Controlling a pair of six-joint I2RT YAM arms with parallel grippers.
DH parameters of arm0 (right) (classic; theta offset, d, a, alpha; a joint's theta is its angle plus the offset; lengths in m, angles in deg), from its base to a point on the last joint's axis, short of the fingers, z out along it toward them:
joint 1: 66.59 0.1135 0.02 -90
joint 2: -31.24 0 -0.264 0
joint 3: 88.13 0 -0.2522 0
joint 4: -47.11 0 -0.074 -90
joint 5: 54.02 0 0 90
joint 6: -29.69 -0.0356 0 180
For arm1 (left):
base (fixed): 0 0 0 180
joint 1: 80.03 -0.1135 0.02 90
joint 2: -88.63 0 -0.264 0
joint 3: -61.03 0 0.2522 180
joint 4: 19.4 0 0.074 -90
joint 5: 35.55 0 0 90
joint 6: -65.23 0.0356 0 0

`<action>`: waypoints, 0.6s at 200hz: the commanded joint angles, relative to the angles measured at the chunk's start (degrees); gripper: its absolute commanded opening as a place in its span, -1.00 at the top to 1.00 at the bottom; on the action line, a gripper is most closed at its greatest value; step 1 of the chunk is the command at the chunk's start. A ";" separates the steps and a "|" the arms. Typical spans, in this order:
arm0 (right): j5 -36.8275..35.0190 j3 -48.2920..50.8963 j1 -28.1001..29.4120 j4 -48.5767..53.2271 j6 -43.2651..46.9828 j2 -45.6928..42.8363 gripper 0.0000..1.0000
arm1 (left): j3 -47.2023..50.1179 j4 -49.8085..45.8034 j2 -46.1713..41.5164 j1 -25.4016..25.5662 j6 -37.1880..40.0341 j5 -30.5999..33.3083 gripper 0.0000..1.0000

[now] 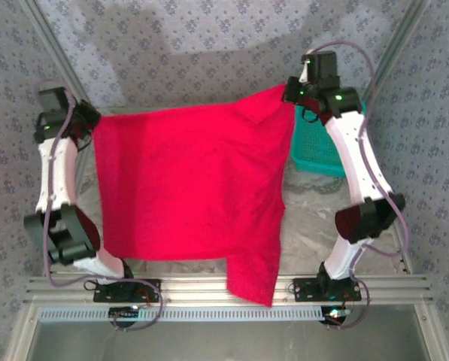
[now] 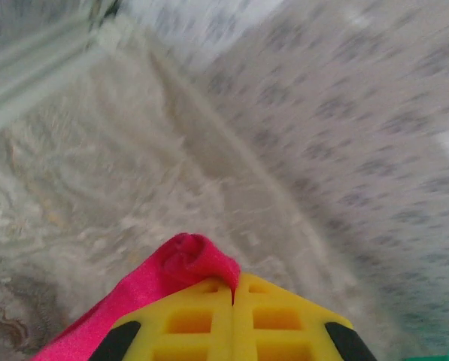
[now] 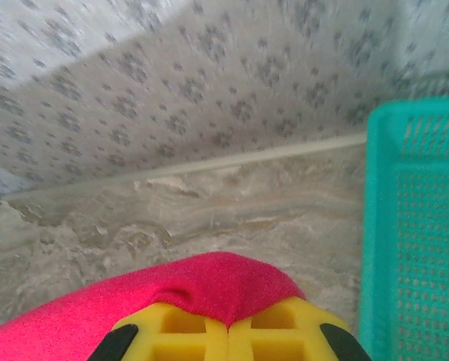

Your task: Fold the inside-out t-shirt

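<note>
The inside-out t-shirt (image 1: 194, 180), plain bright red cloth, hangs spread between both arms above the table, one sleeve drooping past the front rail. My left gripper (image 1: 91, 120) is shut on its far left corner; in the left wrist view a red bunch of t-shirt (image 2: 190, 259) pokes out from between the closed yellow fingers (image 2: 201, 316). My right gripper (image 1: 290, 92) is shut on the far right corner; in the right wrist view the t-shirt (image 3: 224, 282) drapes over the closed yellow fingers (image 3: 277, 331).
A teal mesh basket (image 1: 318, 147) stands on the table just right of the shirt, under the right arm, and runs along the right side as the basket (image 3: 416, 226) in the right wrist view. Patterned walls enclose the marbled table (image 1: 310, 214). An aluminium rail (image 1: 194, 289) runs along the front.
</note>
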 commanded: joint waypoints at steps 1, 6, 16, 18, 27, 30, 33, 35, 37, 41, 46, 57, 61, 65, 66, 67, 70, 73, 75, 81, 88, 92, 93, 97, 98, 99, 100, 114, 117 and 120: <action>1.55 -0.87 -0.28 -3.78 -3.62 8.28 1.00 | -0.55 6.40 6.67 1.43 3.25 1.96 0.95; 1.55 -1.68 -0.19 -3.81 -4.48 11.20 1.00 | -1.18 6.51 9.05 1.92 3.64 2.51 0.73; 2.46 -4.74 -0.21 -2.81 -6.70 17.81 0.67 | -3.29 6.00 14.42 2.60 4.29 3.35 0.16; 2.77 -5.80 -0.16 -2.12 -7.36 19.32 0.55 | -3.99 5.71 15.57 2.71 4.33 3.49 0.06; 4.89 -12.63 -0.28 2.07 -9.35 26.24 0.19 | -7.63 3.13 20.48 3.00 4.64 4.31 -0.23; 5.51 -15.72 -0.25 3.72 -9.90 28.58 0.13 | -8.89 2.31 21.98 3.04 4.88 4.30 -0.28; 5.75 -18.88 -0.23 5.20 -10.34 30.88 0.08 | -9.97 1.48 23.24 3.11 5.14 4.44 -0.32; 5.73 -21.02 -0.18 6.70 -10.60 32.24 0.06 | -10.67 0.95 23.85 3.23 5.31 4.65 -0.34; 5.68 -23.07 -0.19 8.06 -10.86 33.21 0.04 | -11.24 0.49 24.57 3.37 5.42 4.90 -0.35; 5.66 -26.67 0.01 10.51 -11.12 35.92 0.01 | -12.41 -0.54 25.42 3.49 5.61 5.80 -0.37; 5.75 -31.32 0.18 13.22 -11.52 38.24 -0.01 | -13.17 -1.54 25.99 3.76 5.43 6.95 -0.38; 5.73 -35.82 0.75 15.74 -11.35 39.91 -0.06 | -12.51 -2.01 25.06 4.21 4.59 8.66 -0.40; 5.70 -35.37 1.01 15.51 -10.91 39.47 -0.06 | -11.68 -1.90 24.30 4.49 4.11 9.25 -0.40; 5.54 -34.28 1.31 15.12 -10.54 38.55 -0.07 | -10.59 -1.76 23.30 4.72 3.71 9.80 -0.40; 5.51 -33.85 1.38 15.01 -10.50 38.33 -0.07 | -10.22 -1.76 23.09 4.79 3.59 9.93 -0.40; 5.46 -33.42 1.50 14.82 -10.48 38.04 -0.07 | -9.99 -1.66 22.85 4.82 3.48 9.94 -0.40; 5.34 -31.83 1.65 14.32 -10.35 37.01 -0.07 | -9.04 -1.53 21.99 5.09 3.15 10.10 -0.40; 5.27 -29.99 1.90 13.67 -10.30 35.76 -0.08 | -8.15 -1.30 21.13 5.26 2.90 10.02 -0.40; 5.26 -28.52 2.06 13.08 -10.22 34.91 -0.08 | -7.38 -1.07 20.55 5.46 2.69 9.93 -0.40; 5.13 -23.52 2.51 10.71 -10.10 31.98 -0.08 | -5.08 -0.49 18.55 5.96 2.32 9.32 -0.40; 5.16 -16.86 3.14 6.93 -9.63 28.40 -0.08 | -1.81 0.51 16.09 6.75 1.74 8.07 -0.40; 5.41 -12.99 3.53 4.92 -9.64 26.29 -0.08 | 0.37 1.36 14.63 7.27 1.52 6.99 -0.40; 5.45 -12.05 3.63 4.42 -9.65 25.78 -0.08 | 0.80 1.65 14.27 7.42 1.44 6.80 -0.40; 5.68 -8.60 4.05 2.75 -9.74 23.81 -0.08 | 3.05 2.67 12.86 8.04 1.10 5.80 -0.40; 5.71 -7.57 4.16 2.32 -9.75 23.32 -0.08 | 3.81 2.88 12.55 8.16 1.01 5.59 -0.40; 5.73 -6.61 4.25 1.84 -9.75 22.85 -0.08 | 4.50 3.24 12.26 8.35 0.92 5.27 -0.41; 5.78 -5.73 4.34 1.38 -9.75 22.39 -0.08 | 5.02 3.52 11.81 8.50 0.74 5.02 -0.41; 6.83 5.25 6.11 -3.48 -9.92 17.15 -0.06 | 14.09 8.35 7.54 10.94 -1.32 1.36 -0.41; 7.08 7.17 6.54 -4.19 -9.88 16.29 -0.05 | 15.81 9.42 6.84 11.36 -1.98 0.71 -0.41; 7.11 9.64 6.85 -4.81 -9.84 15.44 -0.03 | 17.77 10.59 6.10 11.78 -2.66 0.12 -0.41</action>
